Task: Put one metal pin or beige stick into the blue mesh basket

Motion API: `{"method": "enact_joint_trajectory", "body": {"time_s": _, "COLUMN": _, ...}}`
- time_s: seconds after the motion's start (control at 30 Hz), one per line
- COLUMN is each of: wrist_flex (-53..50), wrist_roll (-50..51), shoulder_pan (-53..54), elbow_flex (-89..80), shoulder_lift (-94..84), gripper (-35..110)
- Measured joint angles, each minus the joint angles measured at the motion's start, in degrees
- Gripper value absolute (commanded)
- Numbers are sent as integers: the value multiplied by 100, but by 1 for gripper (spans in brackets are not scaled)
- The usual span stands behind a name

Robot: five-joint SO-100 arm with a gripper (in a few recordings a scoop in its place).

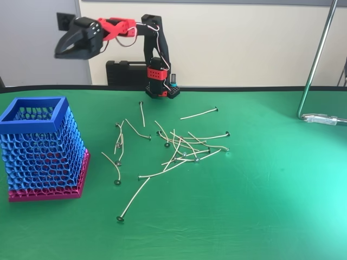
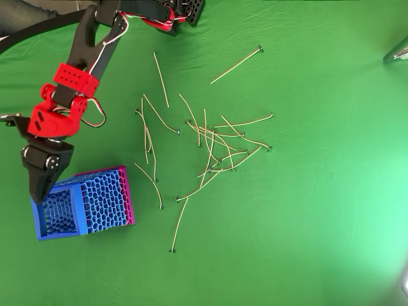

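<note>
Gripper (image 2: pixel 42 185) over basket (image 2: pixel 38 228) rim; jaws shut on nothing.
Release is best centred over the opening; sticks (image 1: pixel 179 146) lie scattered.

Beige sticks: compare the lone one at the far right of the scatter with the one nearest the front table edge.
The lone far beige stick lies nearly straight, clear of the others; the nearest beige stick curves slightly, its far end meeting the pile. The far one's head points right, the near one's toward the front. Both are thin with dark disc heads.
</note>
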State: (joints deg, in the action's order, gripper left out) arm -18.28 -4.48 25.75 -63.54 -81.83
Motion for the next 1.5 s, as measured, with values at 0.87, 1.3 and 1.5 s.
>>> {"method": "enact_joint_trajectory", "body": {"time_s": 0.87, "wrist_flex": -2030, "wrist_roll": 70, "shoulder_pan": -1617, "elbow_flex": -5115, "shoulder_lift": -6003, "gripper": 0}}
{"method": "enact_joint_trajectory", "body": {"time_s": 1.3, "wrist_flex": -2918, "wrist_roll": -9, "shoulder_pan": -1863, "elbow_flex": -7277, "shoulder_lift": -8596, "gripper": 0}}
{"method": "enact_joint_trajectory", "body": {"time_s": 1.5, "wrist_flex": -3375, "wrist_roll": -62, "shoulder_pan": -2074, "elbow_flex": -8077, "shoulder_lift": -9677, "gripper": 0}}
